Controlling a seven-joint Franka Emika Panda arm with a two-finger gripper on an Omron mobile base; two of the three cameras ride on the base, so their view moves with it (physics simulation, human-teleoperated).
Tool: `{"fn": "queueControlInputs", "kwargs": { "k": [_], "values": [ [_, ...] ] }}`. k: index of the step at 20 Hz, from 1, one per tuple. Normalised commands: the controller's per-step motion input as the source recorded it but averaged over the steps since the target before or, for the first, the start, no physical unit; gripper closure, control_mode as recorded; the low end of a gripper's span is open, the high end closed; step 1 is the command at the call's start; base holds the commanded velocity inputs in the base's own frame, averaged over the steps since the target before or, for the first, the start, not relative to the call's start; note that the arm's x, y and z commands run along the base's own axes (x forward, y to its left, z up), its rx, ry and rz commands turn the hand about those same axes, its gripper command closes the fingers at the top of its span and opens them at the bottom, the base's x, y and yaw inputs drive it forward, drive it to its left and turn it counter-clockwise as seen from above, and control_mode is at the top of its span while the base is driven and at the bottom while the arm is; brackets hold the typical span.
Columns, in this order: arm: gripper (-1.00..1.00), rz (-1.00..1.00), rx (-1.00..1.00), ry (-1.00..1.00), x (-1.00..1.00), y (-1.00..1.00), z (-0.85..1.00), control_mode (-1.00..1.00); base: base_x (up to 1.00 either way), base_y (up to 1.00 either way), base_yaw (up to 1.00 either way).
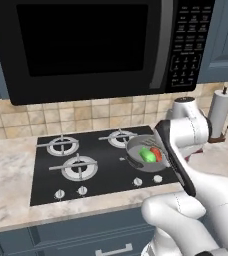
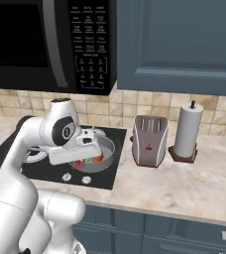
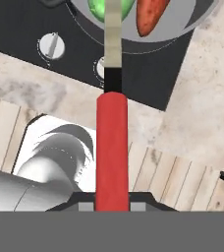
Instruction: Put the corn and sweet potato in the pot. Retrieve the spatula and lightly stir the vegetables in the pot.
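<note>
Stirring step in hand. Bright green oblong corn (image 1: pixel 147 154) and orange-brown oval sweet potato (image 1: pixel 156 153) lie in the shallow grey metal pot (image 1: pixel 132 159) on the stove. End effector (image 3: pixel 112 209) is clamped on the red-handled, silver-headed spatula (image 3: pixel 112 147) (head reaching over the pot). Next, gentle sweeps are judged necessary.

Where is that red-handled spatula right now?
In the hand view the spatula runs up the middle, its red handle clamped in the gripper and its head reaching over the pot, across the corn and left of the sweet potato.

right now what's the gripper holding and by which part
The gripper holds the spatula by the end of its red handle, metal head reaching over the pot.
</note>
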Motion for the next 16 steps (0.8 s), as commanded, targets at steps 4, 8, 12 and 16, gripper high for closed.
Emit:
{"fn": "queueControlInputs", "kwargs": {
  "k": [4, 8, 12, 16],
  "values": [
    [1.0, 0.59, -0.01, -0.04, 0.19, -0.41, 0.0, -1.0, 0.0, 0.0, 0.0],
    [1.0, 0.67, 0.0, -0.06, 0.02, -0.42, 0.0, -1.0, 0.0, 0.0, 0.0],
    [1.0, 0.55, 0.0, -0.05, 0.0, -0.38, 0.1, -1.0, 0.0, 0.0, 0.0],
    [1.0, 0.26, -0.01, 0.0, 0.0, -0.17, 0.04, -1.0, 0.0, 0.0, 0.0]
  ]
}}
